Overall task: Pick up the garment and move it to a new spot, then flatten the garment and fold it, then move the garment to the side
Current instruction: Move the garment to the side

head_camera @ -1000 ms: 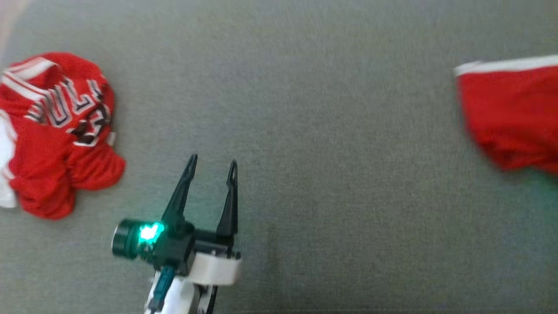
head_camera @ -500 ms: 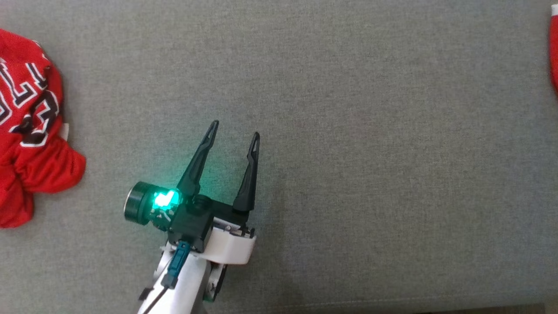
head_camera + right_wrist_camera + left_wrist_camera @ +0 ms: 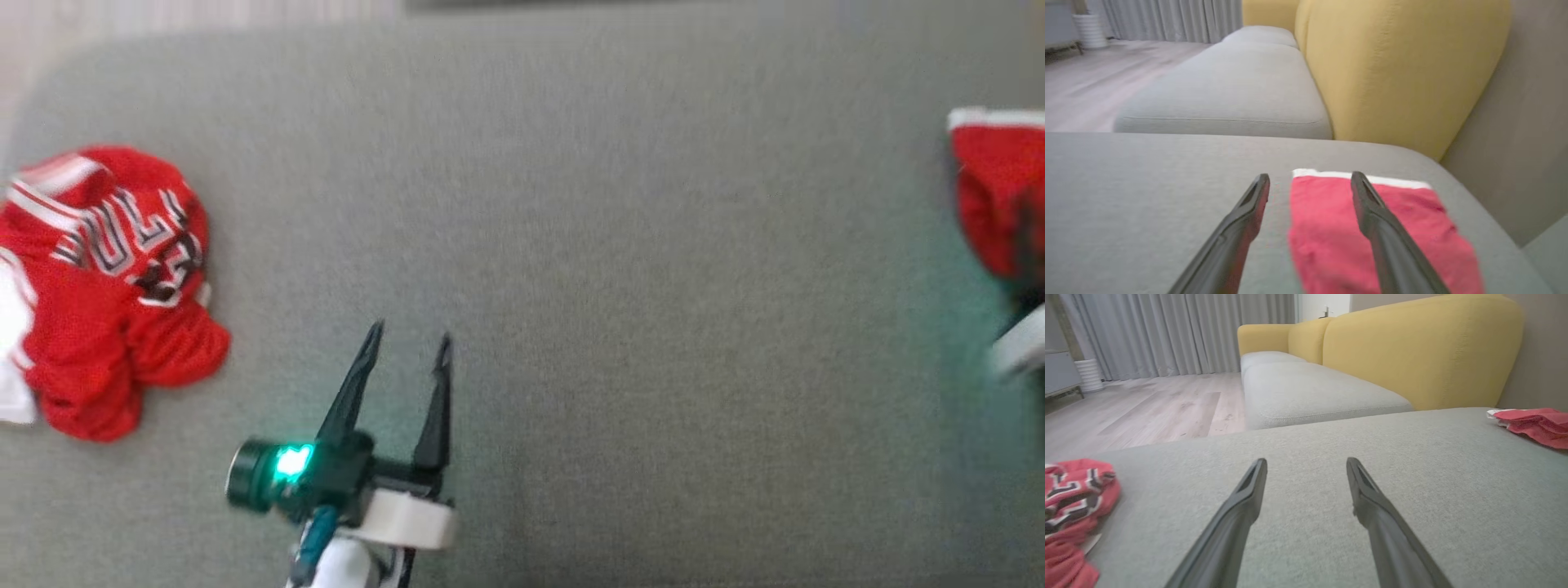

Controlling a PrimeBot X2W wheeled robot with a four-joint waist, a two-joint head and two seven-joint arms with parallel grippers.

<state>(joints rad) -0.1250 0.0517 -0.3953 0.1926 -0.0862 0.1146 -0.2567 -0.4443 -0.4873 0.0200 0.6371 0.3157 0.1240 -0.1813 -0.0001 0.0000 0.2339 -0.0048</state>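
As my right gripper (image 3: 1309, 176) has just opened, freeing the folded red garment (image 3: 1327, 232) at the cushion (image 3: 1126, 196) edge, I judge the task finished; left gripper (image 3: 409, 333) open, empty.

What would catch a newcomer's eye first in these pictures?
The crumpled red jersey lying at the left of the grey cushion, and a flat red garment at its right end. Between them the left pincer hovers open, with a yellow sofa back beyond.
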